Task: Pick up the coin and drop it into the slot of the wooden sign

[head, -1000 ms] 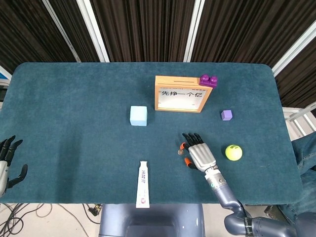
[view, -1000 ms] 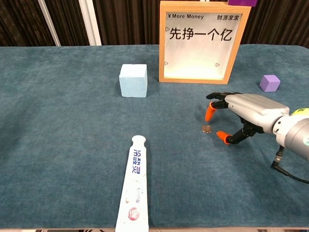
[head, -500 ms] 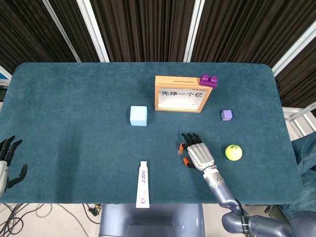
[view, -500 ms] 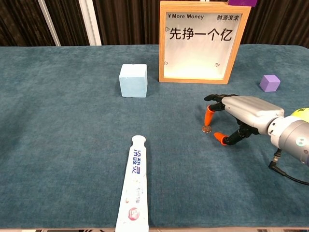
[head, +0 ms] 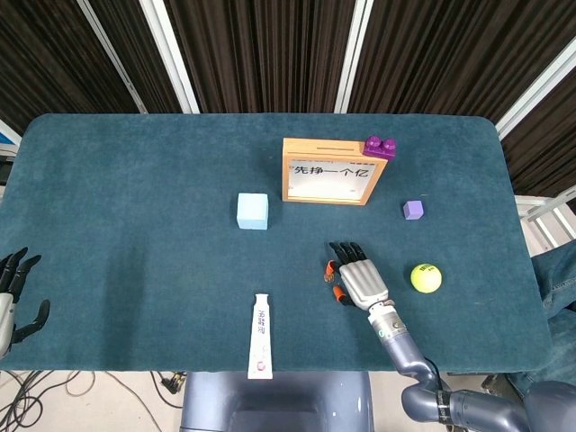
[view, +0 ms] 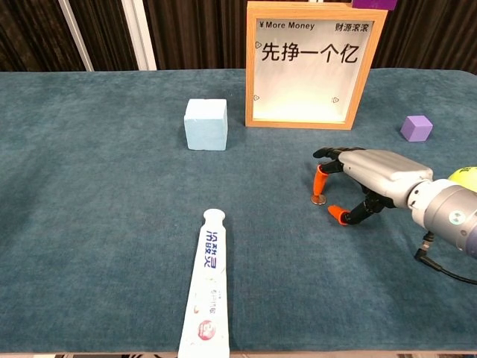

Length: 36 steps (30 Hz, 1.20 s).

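Observation:
The small coin (view: 319,200) lies flat on the teal table (view: 104,186), in front of the wooden sign (view: 309,67) (head: 328,171), whose slot runs along its top edge. My right hand (view: 373,175) (head: 358,277) hovers low just right of the coin. One orange fingertip (view: 320,179) comes down onto the coin's top, and the orange thumb tip (view: 339,215) sits on the cloth a little apart from it. The coin is not lifted. My left hand (head: 13,297) stays at the table's front left edge, fingers spread, holding nothing.
A light blue cube (view: 206,124) stands left of the sign. A toothpaste tube (view: 208,287) lies near the front edge. A purple cube (view: 417,127) and a tennis ball (head: 426,277) sit right of my right hand. A purple brick (head: 380,146) rests on the sign's top.
My right hand has slid a little left and lower; its forefinger tip has come down onto the coin and the thumb has closed in. The coin and left hand have not moved.

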Each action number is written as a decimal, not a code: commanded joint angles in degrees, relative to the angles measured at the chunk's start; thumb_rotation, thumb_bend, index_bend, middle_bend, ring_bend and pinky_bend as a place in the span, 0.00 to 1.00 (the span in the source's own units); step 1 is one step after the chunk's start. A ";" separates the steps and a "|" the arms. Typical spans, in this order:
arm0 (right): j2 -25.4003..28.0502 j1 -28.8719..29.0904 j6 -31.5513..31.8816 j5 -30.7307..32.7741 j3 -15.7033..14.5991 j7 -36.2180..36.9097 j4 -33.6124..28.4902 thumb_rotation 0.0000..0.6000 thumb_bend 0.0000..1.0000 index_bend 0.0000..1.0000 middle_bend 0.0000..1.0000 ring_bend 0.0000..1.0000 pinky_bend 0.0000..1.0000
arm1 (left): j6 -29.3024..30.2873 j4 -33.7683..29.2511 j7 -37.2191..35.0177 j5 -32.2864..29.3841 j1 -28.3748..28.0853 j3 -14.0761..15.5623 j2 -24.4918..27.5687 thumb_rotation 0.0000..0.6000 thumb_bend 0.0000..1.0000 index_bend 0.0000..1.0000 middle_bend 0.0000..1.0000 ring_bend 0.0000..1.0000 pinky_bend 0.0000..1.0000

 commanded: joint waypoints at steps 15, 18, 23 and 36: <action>0.08 0.92 -1.36 1.96 0.04 -1.41 0.00 1.00 0.48 0.41 0.06 0.00 0.00 | 0.01 0.02 0.05 0.06 0.02 0.03 -0.01 1.00 0.42 0.15 0.00 0.00 0.02; -0.02 1.08 -1.59 2.37 0.13 -1.62 0.03 1.00 0.48 0.41 0.06 0.00 0.00 | -0.02 0.02 0.05 0.07 0.02 0.06 0.00 1.00 0.42 0.15 0.00 0.00 0.02; -0.51 1.43 -1.74 2.88 0.24 -2.16 0.78 1.00 0.48 0.41 0.06 0.00 0.00 | -0.08 -0.01 0.07 0.06 0.02 0.10 0.04 1.00 0.42 0.15 0.00 0.00 0.02; -2.91 1.84 0.14 1.33 1.31 1.80 2.97 1.00 0.48 0.68 0.06 0.00 0.00 | -0.23 -0.08 0.00 -0.01 0.03 0.16 0.12 1.00 0.42 0.16 0.00 0.00 0.04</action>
